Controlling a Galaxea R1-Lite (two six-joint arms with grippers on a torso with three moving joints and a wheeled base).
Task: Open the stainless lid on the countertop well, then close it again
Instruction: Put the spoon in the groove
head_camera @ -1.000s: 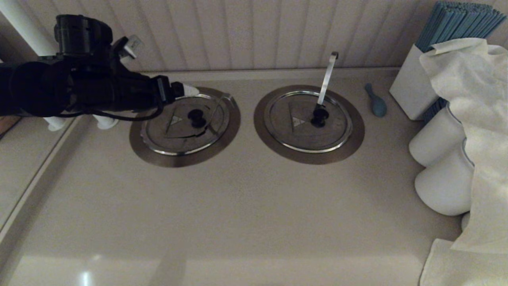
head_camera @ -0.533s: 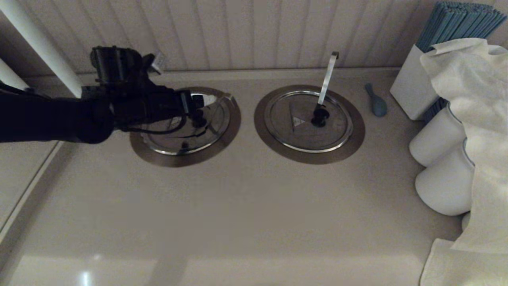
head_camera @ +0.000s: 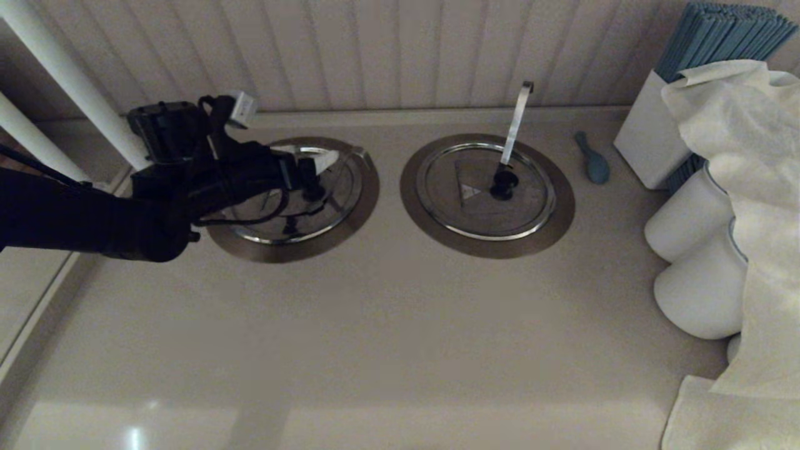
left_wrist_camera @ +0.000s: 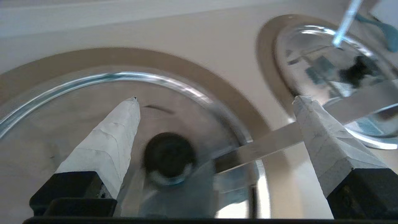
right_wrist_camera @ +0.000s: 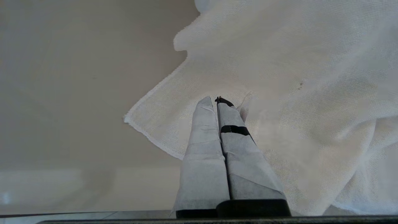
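Head view: the left tool (head_camera: 314, 170) hangs wide open over the twin lid (head_camera: 312, 225) near the table's back edge, fingers either side of its black knob (left_wrist_camera: 169, 155), gripping nothing. The stainless lid (head_camera: 484, 209) lies shut on the countertop well (head_camera: 487, 249) alongside. The right tool (right_wrist_camera: 216, 101), pinched closed and empty, hovers by a white cloth (right_wrist_camera: 311, 93).

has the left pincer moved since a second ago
Yes. The left pincer has come rightward and down in the head view, over the left lid's black knob, open.

Left gripper (left_wrist_camera: 214, 99) fingers (left_wrist_camera: 108, 146) spread wide, flanking the twin lid's black knob (left_wrist_camera: 169, 155).
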